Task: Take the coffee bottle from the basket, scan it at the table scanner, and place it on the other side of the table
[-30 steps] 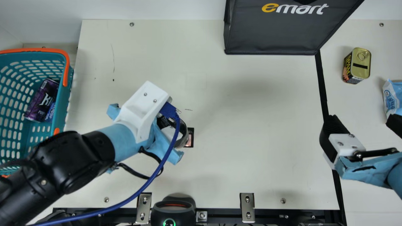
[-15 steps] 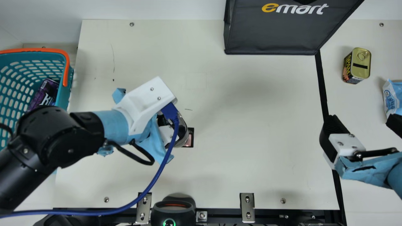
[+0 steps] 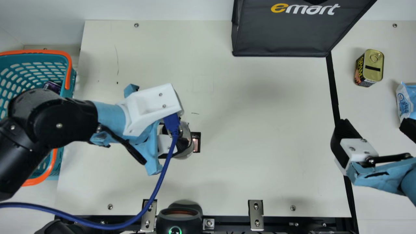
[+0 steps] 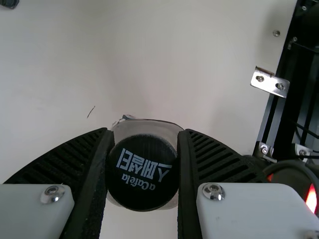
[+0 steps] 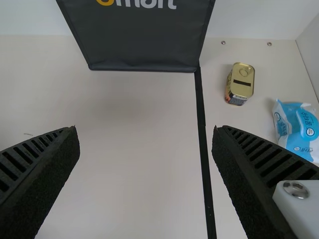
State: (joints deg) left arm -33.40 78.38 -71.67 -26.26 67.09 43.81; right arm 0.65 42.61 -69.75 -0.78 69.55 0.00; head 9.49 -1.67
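My left gripper (image 3: 167, 144) is at the left-centre of the table in the main view, partly hidden by its wrist mount and blue cable. It is shut on the coffee bottle (image 3: 187, 143), right beside a small black-framed window (image 3: 197, 142) set in the tabletop. Seen in the left wrist view, the bottle's black cap (image 4: 143, 172) sits between both fingers of the left gripper (image 4: 143, 164). Over the table's right part, my right gripper (image 3: 375, 130) holds nothing; the right wrist view has this gripper (image 5: 145, 134) with its fingers wide apart.
The teal basket (image 3: 70, 86) with a purple can (image 3: 52, 86) stands at the left. A dark bag (image 3: 286, 32) is at the back, a spam can (image 3: 370, 68) and blue-white pack (image 3: 406, 100) at the right. A black device (image 3: 178, 217) with a green ring sits at the front edge.
The left arm's forearm and wrist have swung round, turning the gripper and the held bottle. The bottle has shifted slightly left, uncovering more of the black-framed window. My right arm has stayed still.
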